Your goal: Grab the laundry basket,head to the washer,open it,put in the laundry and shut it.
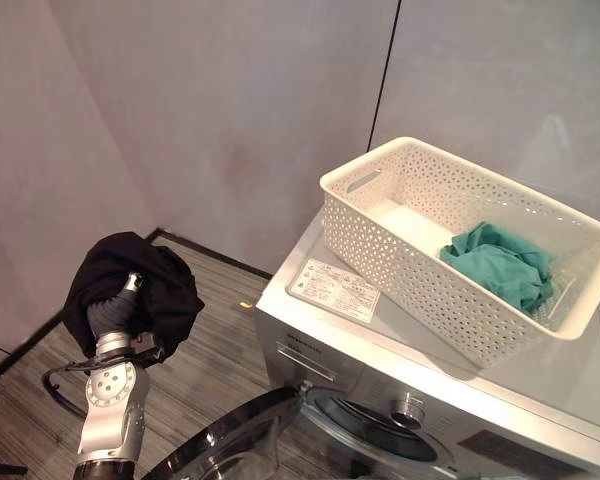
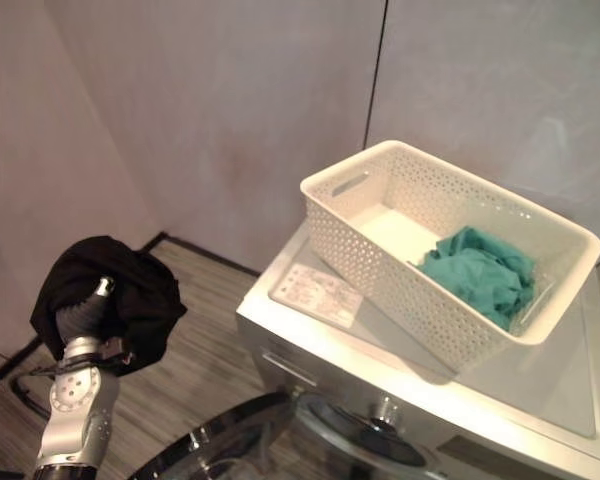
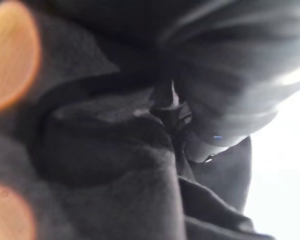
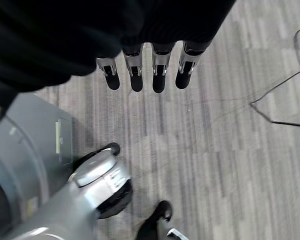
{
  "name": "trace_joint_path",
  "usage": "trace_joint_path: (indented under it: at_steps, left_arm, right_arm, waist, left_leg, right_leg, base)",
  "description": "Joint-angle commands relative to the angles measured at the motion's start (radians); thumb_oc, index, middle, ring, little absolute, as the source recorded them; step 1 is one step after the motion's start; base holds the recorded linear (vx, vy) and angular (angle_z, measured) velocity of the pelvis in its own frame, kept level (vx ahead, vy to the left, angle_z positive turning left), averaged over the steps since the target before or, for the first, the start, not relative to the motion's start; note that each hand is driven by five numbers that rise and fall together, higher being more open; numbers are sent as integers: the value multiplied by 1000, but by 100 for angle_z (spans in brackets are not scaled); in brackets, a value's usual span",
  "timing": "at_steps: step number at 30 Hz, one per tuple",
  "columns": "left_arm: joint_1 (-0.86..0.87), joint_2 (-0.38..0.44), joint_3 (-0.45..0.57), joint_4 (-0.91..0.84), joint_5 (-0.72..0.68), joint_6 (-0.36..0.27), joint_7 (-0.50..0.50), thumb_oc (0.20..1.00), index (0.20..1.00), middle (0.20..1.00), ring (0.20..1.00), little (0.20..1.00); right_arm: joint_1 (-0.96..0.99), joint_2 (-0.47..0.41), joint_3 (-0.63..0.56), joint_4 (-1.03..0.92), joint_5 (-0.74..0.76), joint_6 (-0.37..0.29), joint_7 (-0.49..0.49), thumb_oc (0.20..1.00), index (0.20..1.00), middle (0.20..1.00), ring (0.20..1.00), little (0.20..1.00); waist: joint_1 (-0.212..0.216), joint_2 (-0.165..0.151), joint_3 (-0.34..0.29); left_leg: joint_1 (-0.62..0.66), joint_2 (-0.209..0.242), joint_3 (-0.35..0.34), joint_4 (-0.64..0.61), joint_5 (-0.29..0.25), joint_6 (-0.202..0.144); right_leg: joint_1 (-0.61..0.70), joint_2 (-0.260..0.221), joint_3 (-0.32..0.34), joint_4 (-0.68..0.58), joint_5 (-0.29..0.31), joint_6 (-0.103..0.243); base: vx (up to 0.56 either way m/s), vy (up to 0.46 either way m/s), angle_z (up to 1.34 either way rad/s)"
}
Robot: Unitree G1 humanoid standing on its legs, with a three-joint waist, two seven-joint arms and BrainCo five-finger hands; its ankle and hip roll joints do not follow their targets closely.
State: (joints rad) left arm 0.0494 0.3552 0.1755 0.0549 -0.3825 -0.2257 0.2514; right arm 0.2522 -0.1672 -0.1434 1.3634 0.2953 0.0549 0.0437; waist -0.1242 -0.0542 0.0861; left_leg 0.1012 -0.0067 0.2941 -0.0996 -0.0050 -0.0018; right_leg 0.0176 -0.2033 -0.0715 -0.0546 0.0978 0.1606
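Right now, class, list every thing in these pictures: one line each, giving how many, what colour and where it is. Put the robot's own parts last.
Laundry basket: one, white, perforated, on top of the washer.
Green garment: one, teal green, bunched in the basket's right end.
Black garment: one, black, draped over the left hand, held up above the floor to the left of the washer.
Washer: one, silver-grey, front-loading, against the wall.
Washer door: one, dark glass with a chrome rim, swung open.
Label: one, white, on the washer's top beside the basket.
Floor: grey striped, around the washer.
Left hand: one, wrapped in the black garment, fingers hidden.
Right hand: one, silver fingers with dark tips, straight, above the floor.
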Motion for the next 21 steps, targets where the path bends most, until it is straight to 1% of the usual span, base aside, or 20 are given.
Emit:
trace_joint_path:
  at_steps: [1,2,3,4,6,7,8,9,10,11,12,13,15,16,17,18,19,20,21]
  left_arm:
    - [-65,28,64,-111,6,-51,-25,200,200,200,200,200]
    - [-68,27,62,-113,5,-50,-26,200,200,200,200,200]
    - [-70,24,61,-116,5,-46,-28,200,200,200,200,200]
    - [-70,24,61,-116,5,-45,-28,200,200,200,200,200]
    - [-83,19,45,-115,-1,-41,-32,200,200,200,200,200]
    - [-88,16,39,-113,-4,-40,-34,200,200,200,200,200]
    - [-91,17,34,-112,-11,-43,-34,200,200,200,200,200]
    - [-91,14,27,-114,-13,-42,-37,200,200,200,200,200]
    - [-88,10,21,-115,-18,-40,-42,200,200,200,200,200]
    - [-86,5,15,-111,-24,-38,-44,200,200,200,200,200]
    - [-85,3,11,-112,-25,-37,-45,200,200,200,200,200]
    - [-87,-4,-7,-109,-31,-35,-52,200,200,200,200,200]
    - [-101,-11,-31,-108,-23,-32,-54,200,200,200,200,200]
    - [-129,-19,-54,-112,-36,-37,-46,200,200,200,200,200]
    - [-152,-35,-74,-104,-44,-41,-42,200,200,200,200,200]
    - [-156,-40,-80,-103,-46,-39,-41,200,200,200,200,200]
    - [-157,-41,-89,-104,-47,-37,-43,200,200,200,200,200]
    - [-152,-40,-91,-107,-48,-37,-45,200,200,200,200,200]
    - [-139,-34,-88,-113,-42,-35,-48,200,200,200,200,200]
  right_arm:
    - [-48,-24,48,36,-76,-7,-26,1000,1000,1000,1000,1000]
    - [-56,-26,56,33,-80,-7,-28,1000,1000,1000,1000,1000]
    - [-65,-30,68,28,-88,-10,-28,1000,1000,1000,1000,1000]
    - [-66,-31,68,29,-88,-10,-28,1000,1000,1000,1000,1000]
    - [-87,-36,96,20,-101,-14,-31,1000,1000,1000,1000,1000]
    - [-96,-35,108,10,-105,-15,-32,1000,1000,1000,1000,1000]
    - [-116,-45,137,-18,-120,-18,-42,1000,1000,1000,1000,1000]
    - [-120,-45,154,-33,-128,-19,-44,1000,1000,1000,1000,1000]
    - [-126,-49,168,-46,-133,-19,-45,1000,1000,1000,1000,1000]
    - [-136,-54,194,-65,-141,-20,-45,1000,1000,1000,1000,1000]
    - [-142,-59,212,-84,-152,-22,-47,1000,1000,1000,1000,1000]
    - [-156,-85,245,-110,-174,-28,-52,1000,1000,1000,1000,1000]
    - [-189,-92,290,-141,-179,-32,-50,1000,1000,1000,1000,1000]
    - [-210,-98,311,-171,-175,-31,-50,1000,1000,1000,1000,1000]
    - [-219,-112,324,-188,-179,-33,-50,1000,1000,1000,1000,1000]
    - [-219,-119,327,-189,-187,-34,-52,1000,1000,1000,1000,1000]
    - [-215,-126,327,-187,-195,-32,-55,1000,1000,1000,1000,1000]
    - [-209,-129,327,-185,-200,-31,-56,1000,1000,1000,1000,1000]
    - [-202,-135,330,-180,-215,-30,-58,1000,1000,1000,1000,1000]
  waist:
    - [20,70,42]
    - [22,73,45]
    - [28,72,45]
    - [29,71,44]
    - [39,63,41]
    - [45,53,36]
    - [77,35,21]
    - [90,31,13]
    - [100,25,9]
    - [110,21,5]
    - [118,18,7]
    - [129,16,7]
    - [140,15,10]
    - [145,15,31]
    - [144,13,61]
    - [139,3,68]
    - [130,-5,69]
    - [124,-8,65]
    - [118,-11,58]
  left_leg:
    - [-1,4,-16,64,-131,65]
    - [-11,8,-13,73,-128,68]
    - [-24,9,-13,87,-122,73]
    - [-25,8,-13,89,-124,73]
    - [-46,2,-19,107,-114,79]
    - [-56,-6,-22,115,-112,76]
    - [-84,-14,-7,133,-101,65]
    - [-95,-15,-3,142,-98,62]
    - [-107,-15,-1,155,-95,57]
    - [-125,-11,0,173,-89,46]
    - [-135,-7,1,181,-82,39]
    - [-152,-5,0,194,-75,31]
    - [-184,-2,-14,215,-58,21]
    - [-260,8,-50,289,-13,-10]
    - [-327,23,-152,404,2,-52]
    - [-322,40,-167,450,-30,-46]
    - [-313,75,-170,499,-49,-38]
    - [-296,107,-172,520,-60,-30]
    - [-265,142,-192,541,-59,-25]
  right_leg:
    - [-80,-22,-143,261,-71,-5]
    - [-86,-4,-155,311,-113,-16]
    - [-92,28,-160,376,-164,-26]
    - [-96,26,-159,384,-169,-27]
    - [-85,88,-155,465,-231,-39]
    - [-67,107,-153,460,-247,-43]
    - [18,126,-172,365,-271,-67]
    - [42,135,-174,332,-292,-86]
    - [60,143,-170,287,-301,-98]
    - [86,154,-161,214,-298,-106]
    - [99,159,-153,174,-289,-111]
    - [114,165,-151,131,-282,-115]
    - [138,169,-149,65,-268,-120]
    - [140,170,-142,37,-257,-133]
    - [122,156,-129,23,-235,-147]
    - [112,139,-131,31,-224,-147]
    - [100,125,-140,39,-215,-151]
    - [94,121,-146,43,-213,-154]
    - [80,115,-143,47,-207,-158]
  base:
    - [-186,22,-32]
    - [-146,2,-43]
    - [-89,-3,-41]
    - [-82,-23,-22]
    - [-91,-52,1]
    - [-132,-145,7]
    - [-116,-161,12]
    - [-135,-186,-4]
    - [-112,-146,-11]
    - [-138,-150,-13]
    - [-157,-144,4]
    - [-162,-129,-5]
    - [-237,-127,-13]
    - [-540,-69,26]
    - [-550,-14,39]
    - [-451,56,54]
    - [-190,47,63]
    - [-142,67,59]
    - [-88,101,42]
